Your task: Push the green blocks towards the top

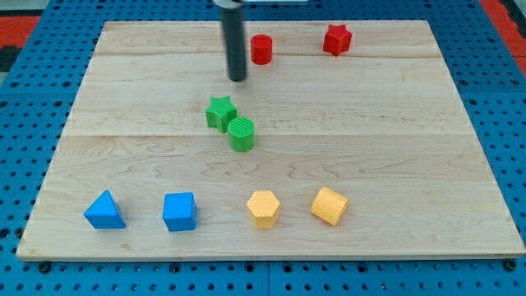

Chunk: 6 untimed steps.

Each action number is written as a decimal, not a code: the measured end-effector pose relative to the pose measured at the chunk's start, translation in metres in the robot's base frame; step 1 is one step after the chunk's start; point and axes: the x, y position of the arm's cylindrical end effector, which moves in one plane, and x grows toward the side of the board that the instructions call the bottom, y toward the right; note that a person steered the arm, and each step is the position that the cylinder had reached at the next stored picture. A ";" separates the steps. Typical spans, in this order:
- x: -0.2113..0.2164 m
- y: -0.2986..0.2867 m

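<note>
You had the rod coming down from the view's top edge, and my tip [237,80] stood on the pale wooden tabletop [394,123] in its upper half, a little left of centre. This tool was a plain dark rod with nothing on it that could spread or close, so it held nothing and touched no block. The two green blocks sat together near the middle of the tabletop, below my tip and apart from it: the green star [220,113] lay just below and slightly to the left of my tip, and the green cylinder [242,134] sat at the star's lower right, so close that you could not tell whether the two touched or were only just beside each other. To the right of my tip, near it but clear of it, stood the red cylinder [261,49], and farther along the same upper strip of the tabletop lay the red star [337,39], well apart from the greens. Along the view's bottom you had a row of four blocks, each separate from its neighbours: the blue triangle [105,210] at the left, then the blue cube [179,211], then the yellow hexagonal block [264,208], and the yellow cube [329,205], turned at an angle, at the right. Around the tabletop you could see a blue pegboard surface [25,99] dotted with holes.
</note>
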 end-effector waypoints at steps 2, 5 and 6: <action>0.123 -0.004; 0.055 -0.079; 0.042 -0.053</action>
